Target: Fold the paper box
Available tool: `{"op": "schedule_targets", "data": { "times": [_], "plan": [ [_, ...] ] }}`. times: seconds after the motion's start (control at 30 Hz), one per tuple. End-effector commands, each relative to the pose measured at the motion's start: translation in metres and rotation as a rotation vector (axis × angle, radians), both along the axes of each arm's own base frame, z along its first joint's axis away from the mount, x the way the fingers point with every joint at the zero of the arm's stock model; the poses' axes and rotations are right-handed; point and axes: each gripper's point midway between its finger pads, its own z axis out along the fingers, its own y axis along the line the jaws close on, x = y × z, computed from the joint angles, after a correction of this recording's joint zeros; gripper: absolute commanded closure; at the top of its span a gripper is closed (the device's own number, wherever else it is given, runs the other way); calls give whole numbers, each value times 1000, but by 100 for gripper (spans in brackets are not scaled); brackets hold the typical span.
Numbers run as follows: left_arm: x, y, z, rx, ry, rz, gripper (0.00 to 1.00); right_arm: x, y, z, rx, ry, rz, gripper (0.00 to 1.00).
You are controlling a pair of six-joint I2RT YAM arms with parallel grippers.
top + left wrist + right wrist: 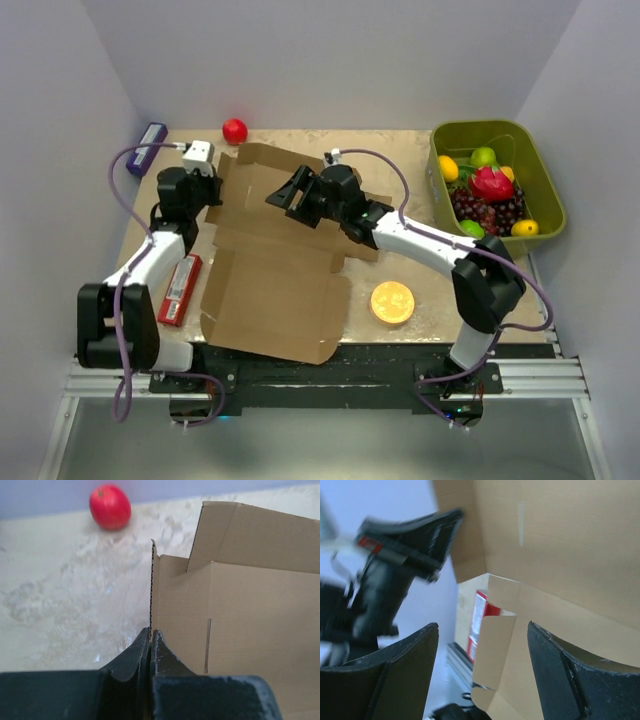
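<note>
Paper box: We see the brown paper box (275,270) lying open on the left half of the counter (410,175). Its wide near panel is flat and reaches the counter's near edge, and its far part is raised between the two arms.
Side wall: From the left wrist we look along one cardboard wall (240,620) standing upright, with a flap tilted up behind it.
Left jaws: Clenched on the paper box, with the thin corrugated edge of that wall pinched between them at the box's left side.
Right jaws: Released and spread wide over the box's far part. Cardboard (560,555) fills the view behind them, and we cannot tell whether either touches it.
Red packet (180,289): Flat on the counter, just beside the box's left edge.
Gold disc (392,301): To the right of the box, apart from it.
Red ball (234,130): At the counter's far edge, beyond the box.
Purple box (151,146): At the far left corner.
Green bin (545,185): At the far right, well apart from the box, with fruit (488,190) inside.
</note>
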Motion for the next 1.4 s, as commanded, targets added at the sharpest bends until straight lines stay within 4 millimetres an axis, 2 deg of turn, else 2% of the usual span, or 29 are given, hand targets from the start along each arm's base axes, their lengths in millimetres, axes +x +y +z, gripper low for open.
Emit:
{"op": "schedule_targets", "data": {
  "times": [0.0,0.07,0.1,0.13,0.17,0.2,0.27,0.33,0.4,0.47,0.5,0.57,0.6,0.67,0.8,0.93,1.2,1.23,1.37],
  "plan": [
    [-5,0,81,17,-316,-16,100,28,0,31,219,123,-120,25],
    [-13,-1,84,19,-337,-20,100,39,-6,38,295,156,-191,25],
    [-18,-2,95,19,-375,-19,100,45,-10,41,314,172,-226,24],
    [-22,-4,93,19,-375,-21,100,48,-14,41,320,188,-250,24],
    [-24,-4,96,48,-394,-25,100,52,-16,45,336,186,-265,24],
    [-28,-5,101,58,-411,-28,100,55,-19,57,355,164,-283,24],
    [-30,-7,101,65,-416,-27,100,62,-28,64,368,155,-348,24],
    [-35,-11,105,80,-435,-38,100,70,-44,64,369,172,-447,23],
    [-39,-14,112,98,-461,-50,100,77,-54,66,398,204,-499,23],
    [-45,-22,111,125,-476,-72,100,82,-60,66,402,211,-518,23],
    [-47,-24,116,135,-502,-75,100,86,-65,74,412,201,-531,23],
    [-49,-29,117,153,-506,-90,100,92,-75,77,364,157,-567,22],
    [-51,-30,120,155,-513,-92,100,97,-79,90,364,120,-578,20],
    [-53,-30,122,162,-521,-89,100,100,-87,86,321,127,-612,19],
    [-59,-34,131,162,-545,-96,100,106,-105,89,347,142,-651,20],
    [-62,-43,133,160,-554,-123,100,105,-109,87,365,156,-670,21],
    [-72,-56,137,193,-596,-154,100,101,-112,59,372,226,-683,22],
    [-74,-59,136,192,-597,-164,100,101,-114,61,375,218,-690,22],
    [-79,-67,138,209,-621,-194,100,101,-124,54,293,195,-724,22]
  ]
}}
